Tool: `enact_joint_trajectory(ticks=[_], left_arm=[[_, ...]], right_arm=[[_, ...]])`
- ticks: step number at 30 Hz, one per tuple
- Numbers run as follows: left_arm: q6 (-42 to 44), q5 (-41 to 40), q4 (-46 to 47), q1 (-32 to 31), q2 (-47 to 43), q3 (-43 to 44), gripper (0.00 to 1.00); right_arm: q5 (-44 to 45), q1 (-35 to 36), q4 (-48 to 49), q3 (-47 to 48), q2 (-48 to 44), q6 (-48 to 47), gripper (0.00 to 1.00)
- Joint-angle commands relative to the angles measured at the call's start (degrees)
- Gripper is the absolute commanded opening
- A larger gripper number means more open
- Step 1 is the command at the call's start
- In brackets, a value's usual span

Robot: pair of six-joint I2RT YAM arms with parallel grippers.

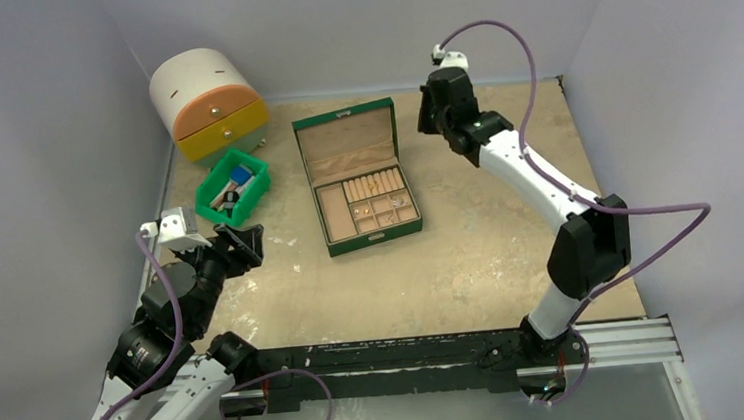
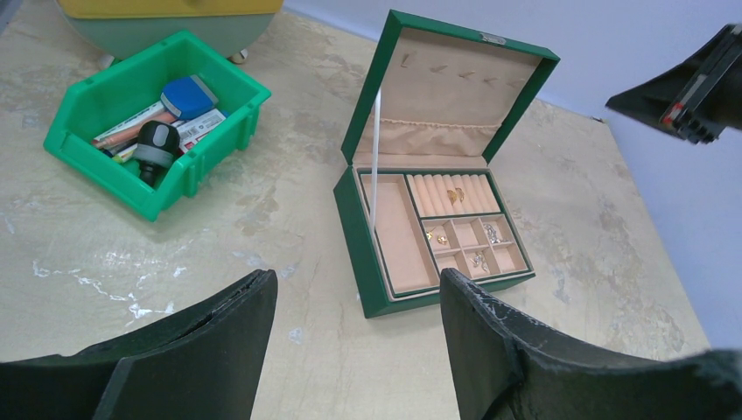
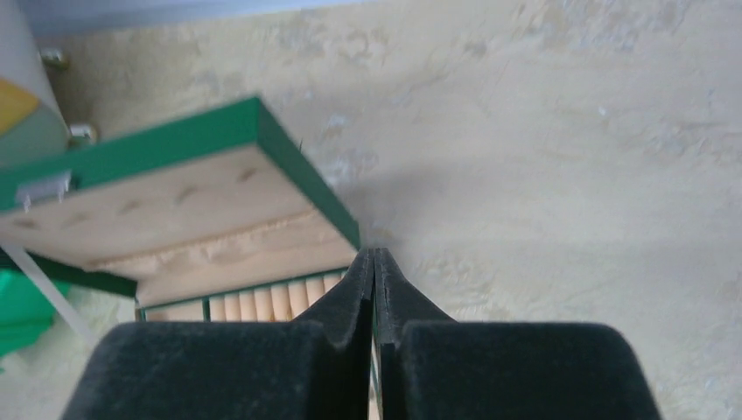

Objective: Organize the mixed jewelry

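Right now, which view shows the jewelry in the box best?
Left wrist view: the jewelry shows clearly in the green box, in compartments and on ring rolls. The top view shows only tiny specks; the right wrist view shows just lid and rolls, no pieces.

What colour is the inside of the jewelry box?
Pale beige inside the jewelry box, clearest in the left wrist view.

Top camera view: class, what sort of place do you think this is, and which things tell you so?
Most likely a robotics lab test cell, not a home: a left arm and right arm bolted to a rail, plain walls boxing in the table, and a staged jewelry box.
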Motion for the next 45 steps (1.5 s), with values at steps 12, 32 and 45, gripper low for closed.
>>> enact_joint_trajectory(ticks=[12,32,45], left_arm=[[-0.4,0.4,2.6,0.6,-0.5,-0.3,0.68],[-0.4,0.5,2.6,0.6,-1.1,-0.4,0.68],[-0.2,1.0,2.7,0.6,-0.9,-0.5,0.68]], right_arm=[[-20.7,-9.9,0.5,21.9,18.0,4.6,0.0],[-54.8,-12.7,9.2,29.4,33.8,18.9,0.0],[-66.4,-12.8,18.8,20.9,29.0,20.6,0.0]])
